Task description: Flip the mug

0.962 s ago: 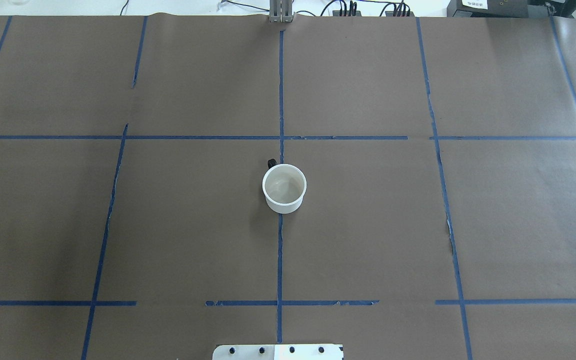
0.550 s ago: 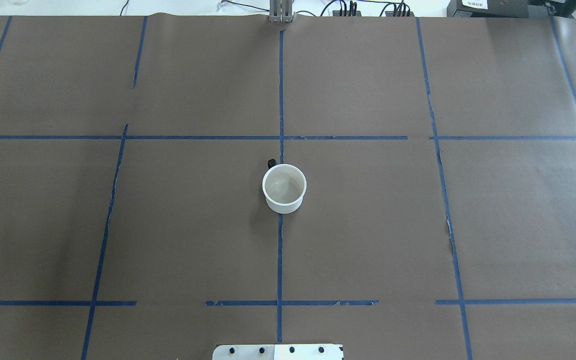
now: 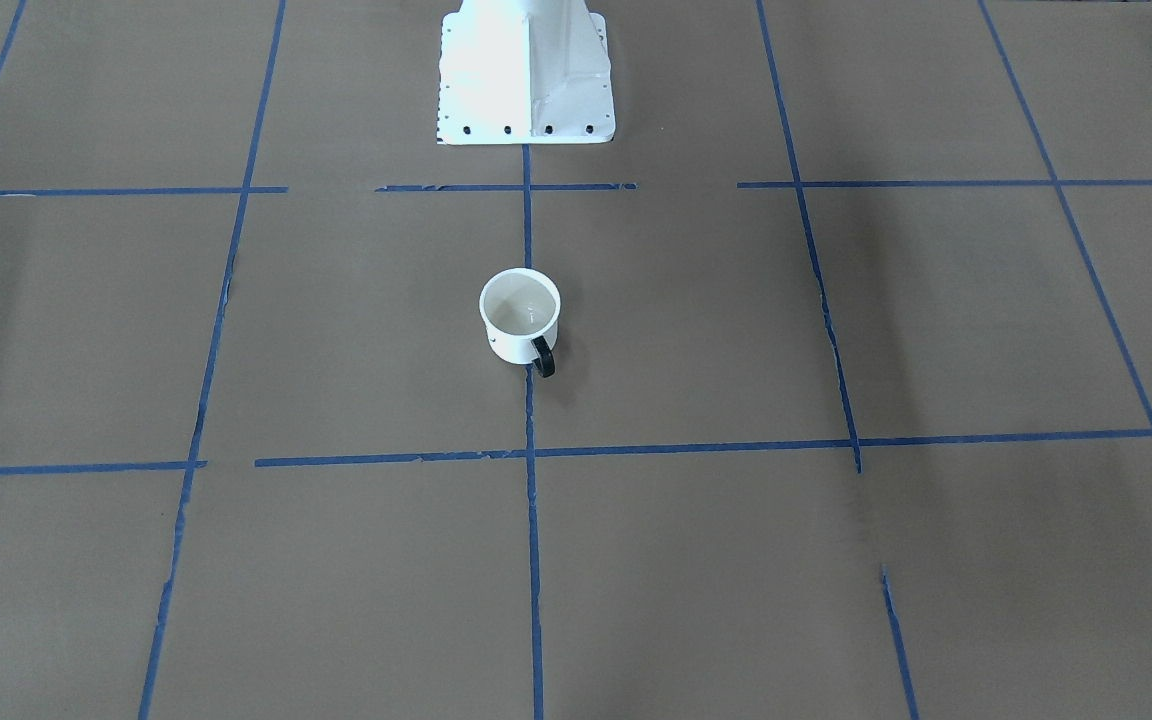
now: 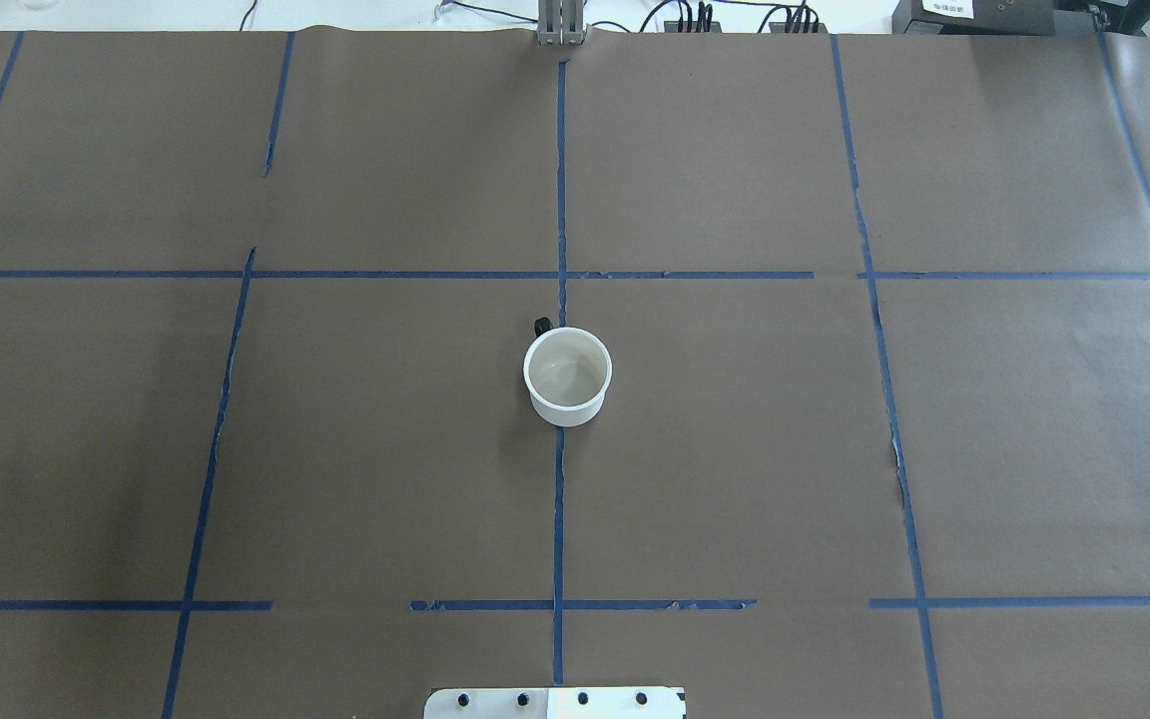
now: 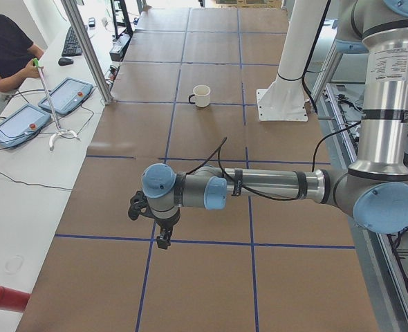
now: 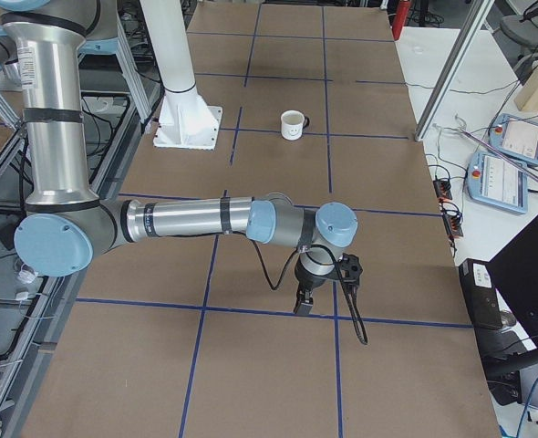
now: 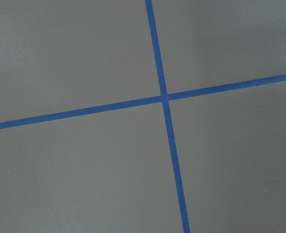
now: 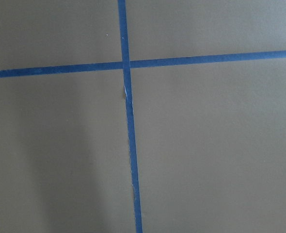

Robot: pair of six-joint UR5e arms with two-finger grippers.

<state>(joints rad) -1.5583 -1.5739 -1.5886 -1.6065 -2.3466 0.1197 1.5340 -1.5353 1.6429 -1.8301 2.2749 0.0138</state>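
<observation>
well, the mug stands upright, mouth up, on the centre tape line, its handle pointing away from the robot's base. left gripper and right gripper hang well off toward opposite ends, neither clearly nearer; open or closed, i cannot tell.

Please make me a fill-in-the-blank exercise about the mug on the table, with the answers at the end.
1. The small white cylindrical mug stands with its opening facing ____.
2. Its thin black loop handle points ____ from the robot's white base plate.
3. The mug sits on a ____ tape line.
Answers: up; away; blue.
</observation>
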